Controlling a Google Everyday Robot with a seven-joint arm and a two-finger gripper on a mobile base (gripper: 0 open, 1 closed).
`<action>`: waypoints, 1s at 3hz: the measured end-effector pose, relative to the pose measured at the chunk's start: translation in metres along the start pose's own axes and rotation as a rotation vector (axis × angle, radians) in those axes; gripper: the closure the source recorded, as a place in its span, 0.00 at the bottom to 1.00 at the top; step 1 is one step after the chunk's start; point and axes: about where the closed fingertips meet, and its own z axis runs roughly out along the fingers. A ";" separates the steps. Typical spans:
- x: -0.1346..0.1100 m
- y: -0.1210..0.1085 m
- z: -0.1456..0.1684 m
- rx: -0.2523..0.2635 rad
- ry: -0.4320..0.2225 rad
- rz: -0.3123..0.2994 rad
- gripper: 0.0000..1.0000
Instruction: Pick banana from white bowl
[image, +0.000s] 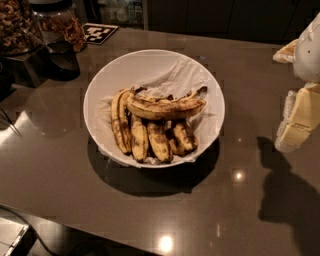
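Nearest lies the dark counter (165, 215), bearing the white bowl (102, 80), where the banana (165, 108) rests across the shorter bananas (150, 140). I judge the reach is not yet begun: the gripper (299, 117) hangs at the right edge, well apart from the bowl (wide open), and must next travel to the bowl and descend over the banana.

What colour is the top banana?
Banana yellow with brown streaks, camera view; gripper at right edge.

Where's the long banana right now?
Camera view: the banana lies crosswise atop the shorter bananas in the white bowl, mid-frame; the gripper hangs at the right edge, outside the bowl.
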 end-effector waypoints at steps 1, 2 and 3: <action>-0.003 0.000 -0.002 0.012 0.006 -0.009 0.00; -0.017 0.004 0.004 0.019 0.086 -0.062 0.00; -0.056 0.016 0.016 0.009 0.230 -0.187 0.00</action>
